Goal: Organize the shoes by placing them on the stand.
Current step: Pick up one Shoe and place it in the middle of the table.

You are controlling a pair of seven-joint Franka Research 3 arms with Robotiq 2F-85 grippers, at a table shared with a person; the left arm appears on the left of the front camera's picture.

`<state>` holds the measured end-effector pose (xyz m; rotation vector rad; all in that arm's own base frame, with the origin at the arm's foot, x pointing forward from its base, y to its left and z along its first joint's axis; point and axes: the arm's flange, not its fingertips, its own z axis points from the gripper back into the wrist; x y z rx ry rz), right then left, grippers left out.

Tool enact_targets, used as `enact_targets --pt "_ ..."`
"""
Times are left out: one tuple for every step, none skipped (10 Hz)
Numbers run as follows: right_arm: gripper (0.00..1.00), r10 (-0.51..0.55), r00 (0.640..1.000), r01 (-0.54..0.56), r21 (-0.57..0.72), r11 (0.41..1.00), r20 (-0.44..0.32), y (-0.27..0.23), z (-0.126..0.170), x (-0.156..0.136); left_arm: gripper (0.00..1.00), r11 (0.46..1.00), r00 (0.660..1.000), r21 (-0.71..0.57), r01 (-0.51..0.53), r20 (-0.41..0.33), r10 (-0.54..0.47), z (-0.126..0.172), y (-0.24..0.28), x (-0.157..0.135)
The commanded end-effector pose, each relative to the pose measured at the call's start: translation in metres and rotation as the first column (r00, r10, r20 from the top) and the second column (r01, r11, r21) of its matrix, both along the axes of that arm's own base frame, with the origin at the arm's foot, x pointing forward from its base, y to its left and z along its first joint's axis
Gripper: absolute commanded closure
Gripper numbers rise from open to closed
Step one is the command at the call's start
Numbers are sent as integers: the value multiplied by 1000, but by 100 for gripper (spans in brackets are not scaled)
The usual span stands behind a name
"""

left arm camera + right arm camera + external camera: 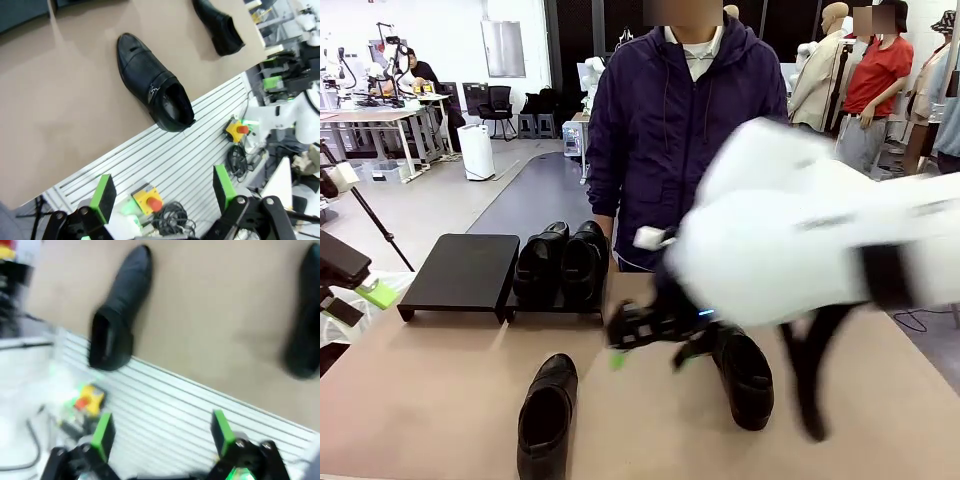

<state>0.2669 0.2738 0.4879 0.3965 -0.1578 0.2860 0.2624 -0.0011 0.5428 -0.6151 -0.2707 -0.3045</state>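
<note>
I am holding my right end effector (162,432) and my left end effector (163,192) wide open, with nothing in them (the green pads are far apart). Two shoes (562,262) are sitting on the right half of the stand (465,268). A third shoe (547,412) and a fourth shoe (747,378) are lying apart on the surface (430,390).

You have a pair of shoes (562,262) side by side on the right panel of the stand (460,270). A loose shoe (546,415) lies near the front edge of the counter (420,400). A second shoe (748,378) lies well to its right, with the blurred right end effector (625,342) just beside it.
</note>
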Motion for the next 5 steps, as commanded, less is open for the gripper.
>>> enact_targets --pt "0 62 997 -65 64 996 55 -122 32 -9 0 1000 1000 -1 11 6 -11 1 2 1" --pt "0 39 996 -47 115 992 74 -164 37 -10 0 1000 1000 -1 11 6 -11 1 2 1" --pt "0 46 992 -65 160 985 121 -201 41 -12 0 1000 1000 -1 11 6 -11 1 2 1" --pt "0 27 989 -52 169 984 145 -238 44 -14 0 1000 1000 -1 11 6 -11 1 2 1" --pt "0 -17 989 -10 181 983 148 -265 45 -18 0 1000 1000 -1 11 6 -11 1 2 1"
